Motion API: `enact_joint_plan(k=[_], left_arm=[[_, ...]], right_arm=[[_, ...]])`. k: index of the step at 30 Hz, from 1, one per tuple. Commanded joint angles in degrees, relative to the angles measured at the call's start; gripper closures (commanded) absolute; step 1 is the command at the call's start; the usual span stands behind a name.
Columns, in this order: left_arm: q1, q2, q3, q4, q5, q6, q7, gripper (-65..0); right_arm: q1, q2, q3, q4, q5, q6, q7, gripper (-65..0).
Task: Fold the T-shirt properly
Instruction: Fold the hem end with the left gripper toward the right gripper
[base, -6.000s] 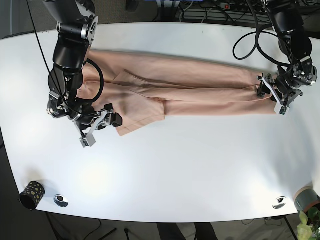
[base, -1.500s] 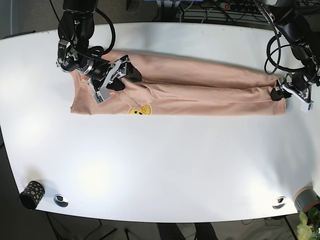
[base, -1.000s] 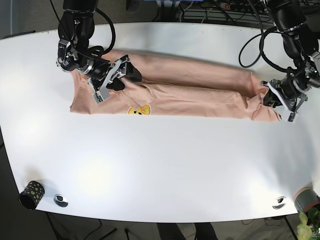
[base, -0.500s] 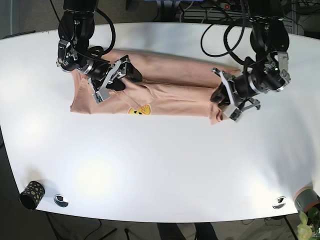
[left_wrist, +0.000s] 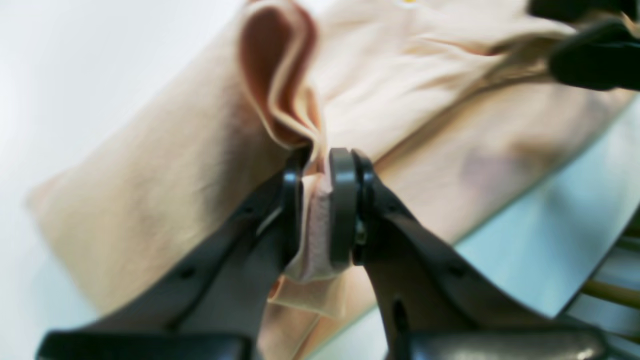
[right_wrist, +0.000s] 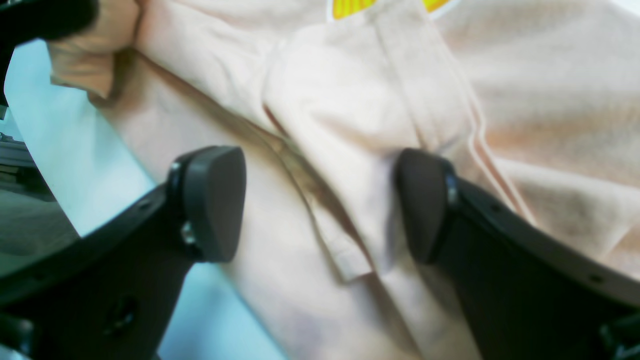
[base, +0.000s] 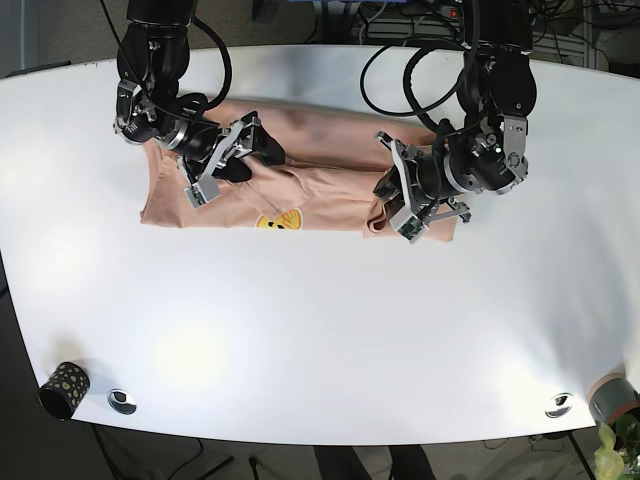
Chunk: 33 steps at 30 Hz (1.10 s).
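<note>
The left pincer (left_wrist: 316, 200), clamped on the peach cotton T-shirt's (base: 310, 185) hem, carries it across the white table (base: 320, 340), while the right pincer (right_wrist: 320, 210), spread apart, pins the collar end.

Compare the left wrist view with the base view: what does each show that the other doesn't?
Only the left wrist view shows the left gripper closed on a bunched fold of the T-shirt, cloth pinched between its pads. Only the base view shows the whole white table, the right gripper resting open on the shirt's other end, the yellow print and the small spotted cup at a corner. Both show the peach shirt and the left gripper.
</note>
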<state>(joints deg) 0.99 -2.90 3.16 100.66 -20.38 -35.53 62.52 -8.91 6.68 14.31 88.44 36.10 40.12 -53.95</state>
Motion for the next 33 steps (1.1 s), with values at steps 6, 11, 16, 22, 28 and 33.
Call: enact_joint_plan(k=[6,11,16,22,28,33], left_arm=[[-2.09,0.04,2.6,-0.93,-0.85,0.23,-1.03,-24.6],[-2.53,3.03,3.57,-1.1,-0.85,0.32,-1.12,-34.3],[-4.82,3.64,9.02,-0.49,-1.29,-0.21,-0.85,-35.1],[-5.52,3.64,5.59,6.72,-0.94,0.06,-0.85,-35.1],[-5.35,-0.84,-3.82,6.9,-0.94,-0.12,-0.85,-35.1],[-2.01,-4.88,-7.42,6.37,-1.38,-0.74,-0.85,-35.0]], right_arm=[[-0.02,0.31,-0.02,0.22,-1.24,-0.12,-1.65,-46.0],[0.69,0.4,-0.02,0.13,-1.24,-0.12,-1.65,-46.0],[0.86,0.49,-0.02,0.13,-1.24,-0.12,-1.65,-46.0],[0.86,0.58,-0.02,0.57,-0.89,-0.12,-1.65,-46.0],[2.01,0.58,0.07,0.57,-0.8,-0.12,-1.91,-46.0],[2.09,0.49,0.07,0.57,-0.8,-0.12,-1.91,-46.0]])
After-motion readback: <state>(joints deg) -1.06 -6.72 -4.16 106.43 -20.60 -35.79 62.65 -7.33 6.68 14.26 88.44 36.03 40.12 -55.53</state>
